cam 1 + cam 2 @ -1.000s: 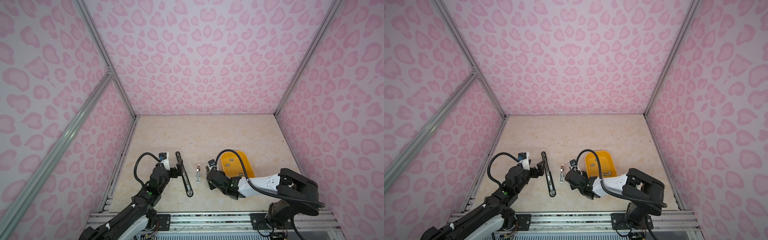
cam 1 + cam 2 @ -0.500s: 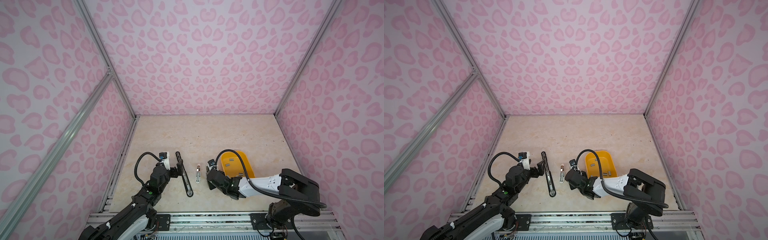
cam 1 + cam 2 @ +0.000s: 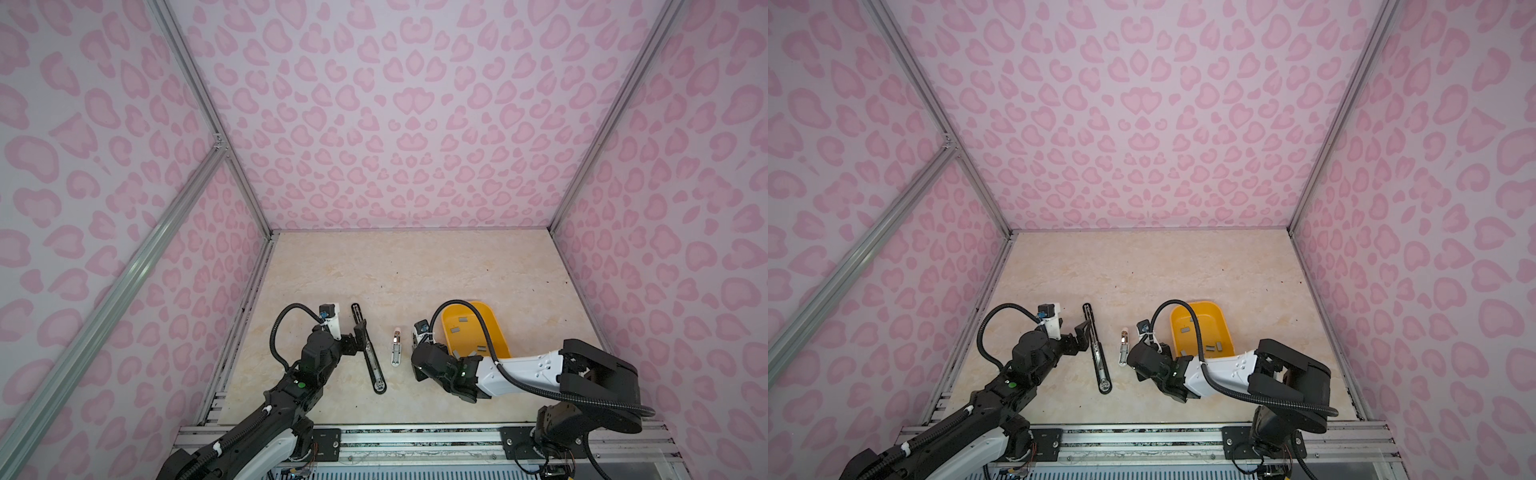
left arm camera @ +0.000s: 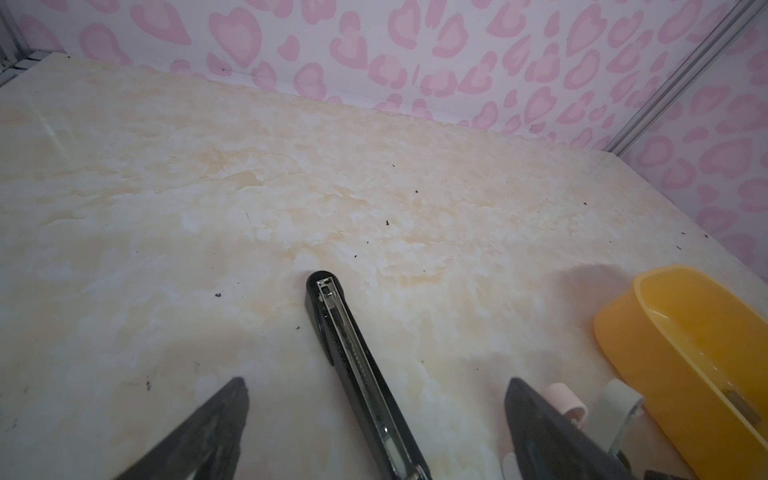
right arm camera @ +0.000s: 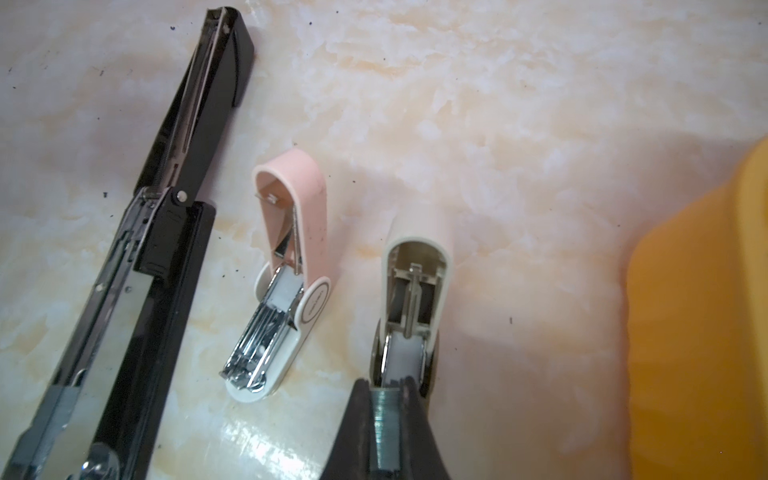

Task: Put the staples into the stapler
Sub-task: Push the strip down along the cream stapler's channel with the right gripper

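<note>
— Where is the strip, and how far along are you?

— The staple strip (image 5: pixel 386 428) is pinched between the jaws of my right pincer (image 5: pixel 386 384). It sits at the near end of the cream stapler (image 5: pixel 413 299), which lies flipped open on the table. I judge the loading begun but not done. The strip doesn't look seated in the channel, and I can't tell whether it touches the metal. What's left is to slide it in, let go and shut the lid.

— Which way does it point?

— Its long axis runs along my fingers, in line with the stapler's channel. The far end aims at the folded-back lid, roughly toward the back wall.

— And around it?

— The pink stapler (image 5: pixel 286 270) lies open just beside it, with the long black stapler (image 5: pixel 137 257) beyond. My left pincer (image 4: pixel 376 382) is spread wide astride the black one and grips nothing. More staples (image 3: pixel 462 319) lie in the yellow tray (image 5: pixel 706 311) on the other side.
</note>
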### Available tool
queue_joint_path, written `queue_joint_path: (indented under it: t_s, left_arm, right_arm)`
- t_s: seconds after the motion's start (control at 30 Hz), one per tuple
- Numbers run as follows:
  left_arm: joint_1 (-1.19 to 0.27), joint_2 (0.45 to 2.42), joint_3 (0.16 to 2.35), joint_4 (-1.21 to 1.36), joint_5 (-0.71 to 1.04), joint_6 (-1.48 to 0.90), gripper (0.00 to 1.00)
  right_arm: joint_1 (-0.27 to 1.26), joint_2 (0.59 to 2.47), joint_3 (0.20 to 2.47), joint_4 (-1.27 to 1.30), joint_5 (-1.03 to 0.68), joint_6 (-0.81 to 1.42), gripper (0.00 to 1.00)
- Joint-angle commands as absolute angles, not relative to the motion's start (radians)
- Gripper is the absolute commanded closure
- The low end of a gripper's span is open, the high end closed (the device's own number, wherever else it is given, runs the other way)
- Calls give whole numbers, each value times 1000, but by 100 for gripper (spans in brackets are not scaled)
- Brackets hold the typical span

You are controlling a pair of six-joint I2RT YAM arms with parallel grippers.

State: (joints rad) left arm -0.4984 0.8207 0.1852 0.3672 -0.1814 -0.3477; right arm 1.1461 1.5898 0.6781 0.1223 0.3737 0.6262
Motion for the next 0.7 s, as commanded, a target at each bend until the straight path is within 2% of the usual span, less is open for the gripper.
queue_joint_path:
  t_s: [0.0, 0.67]
  left_arm:
    - [-499, 824, 200, 386, -188, -342, 3]
    - [-503, 834, 204, 387, -190, -341, 3]
  right_arm:
    - [1148, 1606, 685, 118, 393, 649, 100]
    - [1149, 1610, 684, 103, 421, 663, 100]
